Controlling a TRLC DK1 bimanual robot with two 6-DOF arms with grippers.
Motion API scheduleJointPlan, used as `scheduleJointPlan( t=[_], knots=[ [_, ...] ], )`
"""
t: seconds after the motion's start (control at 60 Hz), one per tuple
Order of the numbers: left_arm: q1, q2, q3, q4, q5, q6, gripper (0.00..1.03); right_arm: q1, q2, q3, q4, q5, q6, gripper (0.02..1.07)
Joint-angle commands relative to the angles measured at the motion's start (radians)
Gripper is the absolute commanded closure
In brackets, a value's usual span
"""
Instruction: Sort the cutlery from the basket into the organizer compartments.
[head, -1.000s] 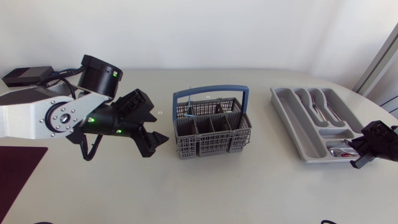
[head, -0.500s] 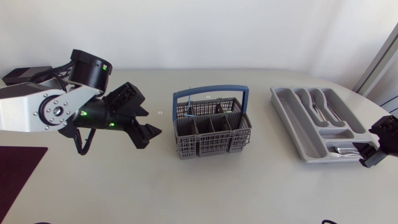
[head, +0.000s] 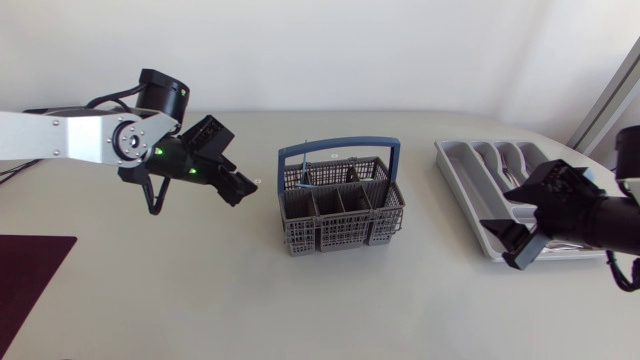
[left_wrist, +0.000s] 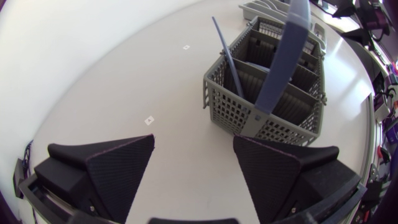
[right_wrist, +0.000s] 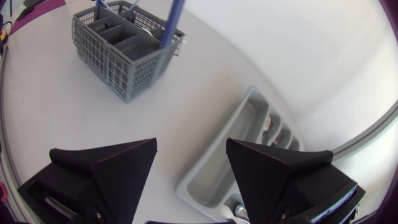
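Left gripper (head: 240, 190): the matte black wedge fingers stand wide apart with nothing between them. It hangs at left of centre in the head view, near the grey plastic lattice cutlery basket with a blue hoop handle (head: 330, 238) but not touching it. In the left wrist view this gripper (left_wrist: 193, 140) shows only bare white table (left_wrist: 124, 74) between its fingers, with the basket (left_wrist: 236, 109) ahead of it. A slim blue-handled utensil (left_wrist: 224, 53) stands tilted in one end compartment. Right gripper (head: 508, 243): fingers likewise spread and empty, at lower right of the head view, over the near end of the light grey plastic organizer tray (head: 465, 170). Metal cutlery pieces (head: 515, 175) lie in the tray's long compartments. In the right wrist view the gripper (right_wrist: 191, 142) has the tray (right_wrist: 217, 174) under and just ahead of it, and the basket (right_wrist: 118, 68) well beyond.
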Motion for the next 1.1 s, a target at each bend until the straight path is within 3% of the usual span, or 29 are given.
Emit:
scheduleJointPlan(
  t=[0.0,0.4,0.767,1.083],
  knots=[
    [0.019,0.069,0.073,0.011,0.033,-0.034,0.18,0.121,-0.007,-0.011,-0.024,0.031,0.139,0.34],
    [0.073,0.163,0.128,0.034,0.138,-0.031,0.18,0.69,0.131,0.075,0.128,0.287,0.356,0.34],
    [0.116,0.198,0.133,0.057,0.225,-0.014,0.18,0.873,0.454,0.242,0.355,0.407,0.32,0.34],
    [0.119,0.14,0.039,0.099,0.262,0.009,0.18,0.877,0.654,0.333,0.542,0.447,0.27,0.34]
  ],
)
